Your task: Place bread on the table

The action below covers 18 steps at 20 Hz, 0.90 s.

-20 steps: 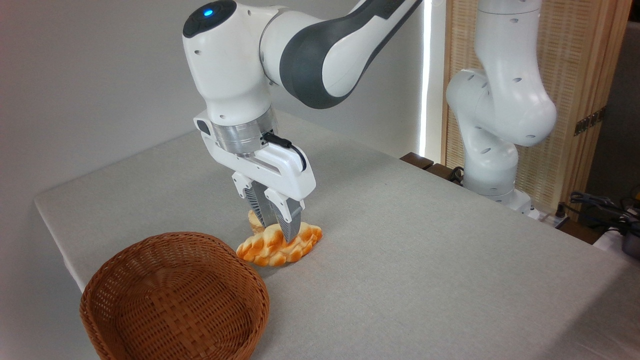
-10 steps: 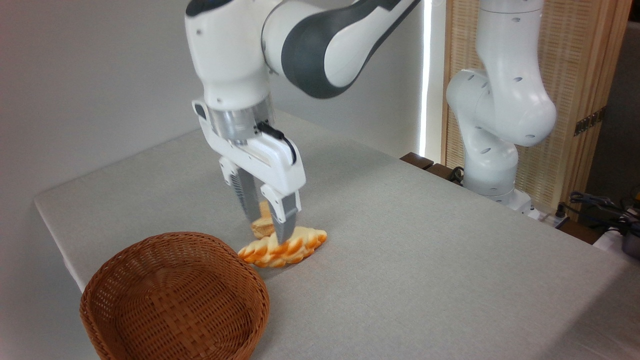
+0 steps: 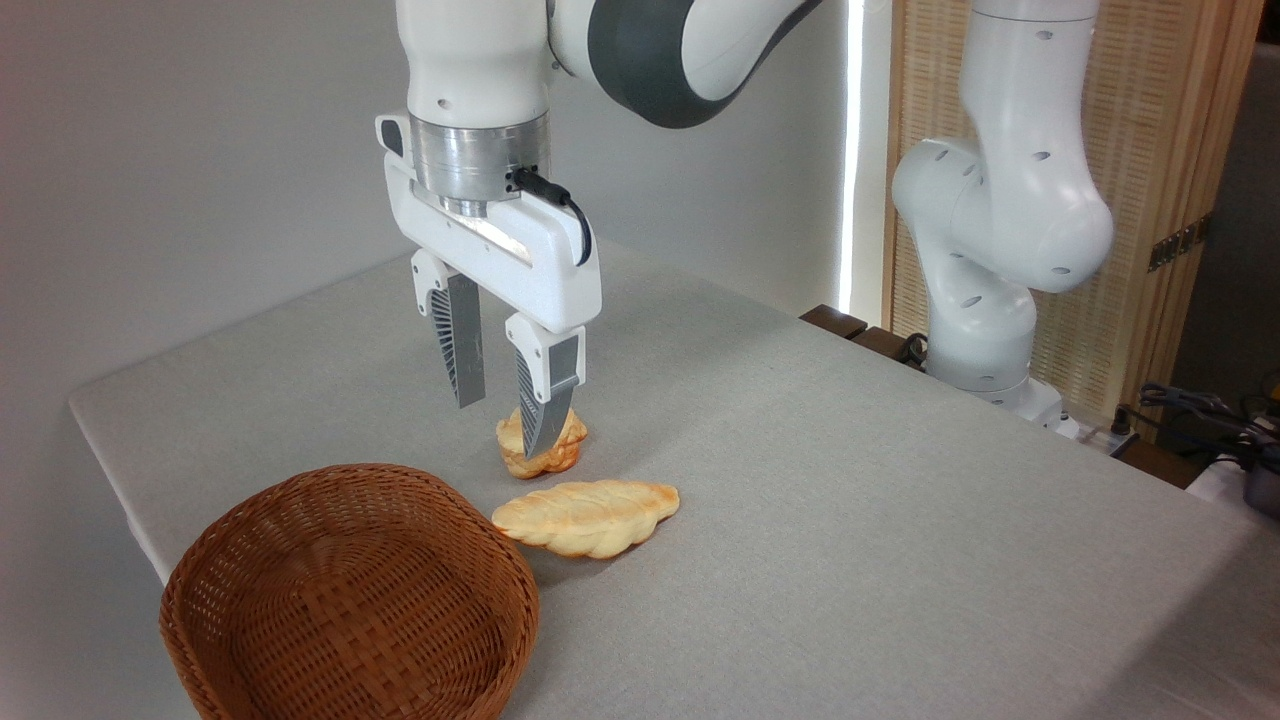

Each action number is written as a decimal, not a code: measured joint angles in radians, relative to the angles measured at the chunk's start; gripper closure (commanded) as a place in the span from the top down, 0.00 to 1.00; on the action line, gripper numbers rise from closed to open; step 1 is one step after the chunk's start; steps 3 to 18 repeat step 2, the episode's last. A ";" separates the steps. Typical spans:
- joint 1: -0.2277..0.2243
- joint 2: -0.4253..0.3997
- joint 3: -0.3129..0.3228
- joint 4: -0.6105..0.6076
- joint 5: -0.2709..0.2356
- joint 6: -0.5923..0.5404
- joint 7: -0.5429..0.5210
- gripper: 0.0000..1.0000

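Bread (image 3: 587, 517) lies flat on the grey desk (image 3: 850, 500), just right of the wicker basket (image 3: 350, 595). I see the fingers (image 3: 462, 345) spread apart and empty, above a small bun (image 3: 541, 446) behind it.

One fixed camera looks down at an angle across the table (image 3: 800, 480) from beyond its near corner, fairly close. It faces the grey wall behind, with the arm's base (image 3: 990, 370) at the far right and the basket (image 3: 350, 590) nearest the lens.
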 measured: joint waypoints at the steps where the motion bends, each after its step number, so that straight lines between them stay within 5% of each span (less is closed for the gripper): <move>1: 0.000 0.002 0.000 0.000 0.000 0.001 0.000 1.00; 18: 0.001 0.002 0.000 0.001 0.000 0.001 0.000 1.00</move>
